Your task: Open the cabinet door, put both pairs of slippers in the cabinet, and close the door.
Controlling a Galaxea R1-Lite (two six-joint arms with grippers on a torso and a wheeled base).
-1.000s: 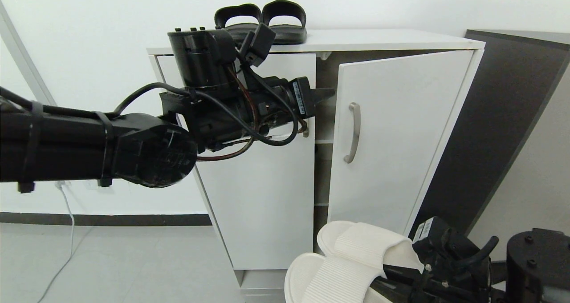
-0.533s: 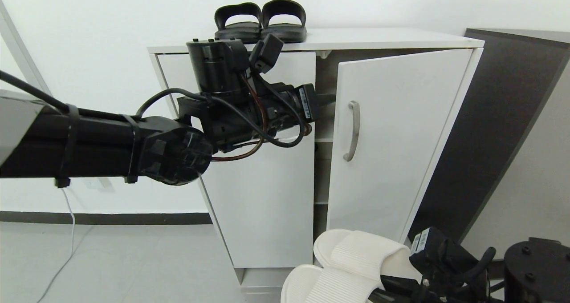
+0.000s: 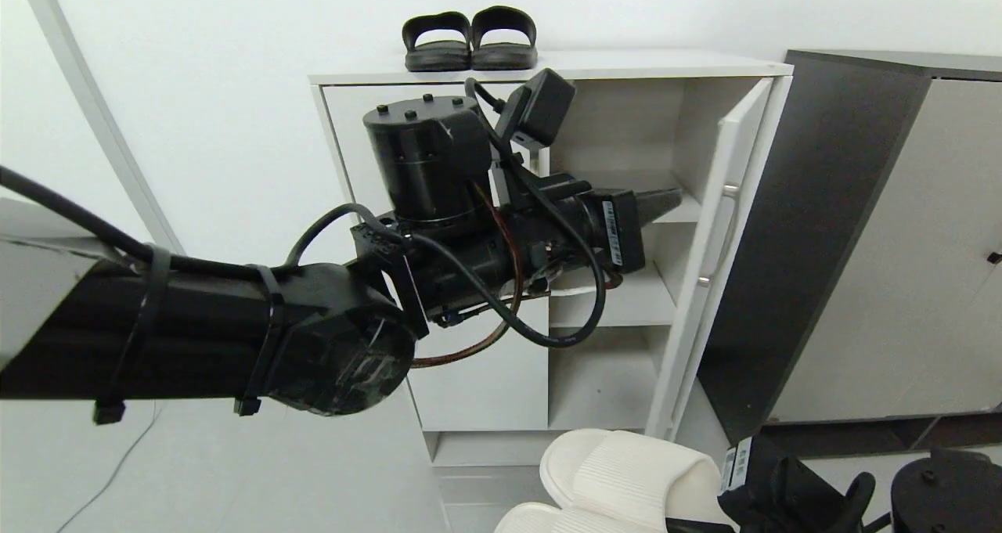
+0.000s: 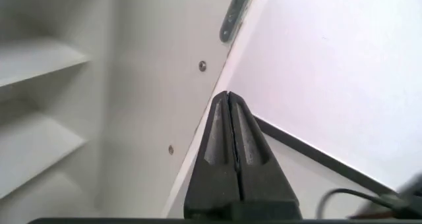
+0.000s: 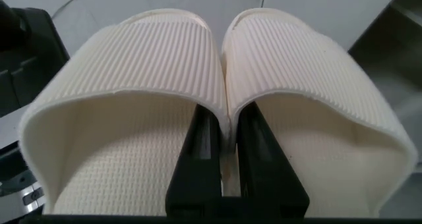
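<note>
1. Black slippers [image 3: 470, 38]: 1 pair, side by side on the cabinet top [image 3: 665, 65], above and left of the left gripper [image 3: 665, 201], well apart from it. Risk: your left arm [image 3: 196, 337] carried its bulky wrist close under that top. A careless lift could knock the pair off.
2. Left door [image 3: 477, 384]: shut, behind that arm. No risk noted.
3. Left gripper: fingers pressed together, holding nothing, tips before the open compartment, near the upper shelf [image 3: 689, 208]. Risk: it occupied the opening that the white slippers [image 3: 618, 470] need. Had you raised the right gripper [image 5: 225, 151] before clearing it, the 2 could collide.
4. Right door [image 3: 732, 228]: swung wide, seen edge-on, just right of the left gripper's tips, apart from them. Risk: unheld, it may drift back across the path.
5. White slippers: 1 pair, low and below the left gripper, clamped by the right gripper, whose fingers pinched the 2 inner walls together. Risk: soft walls alone were held. The pair could splay, snag a shelf edge, or slide out.
</note>
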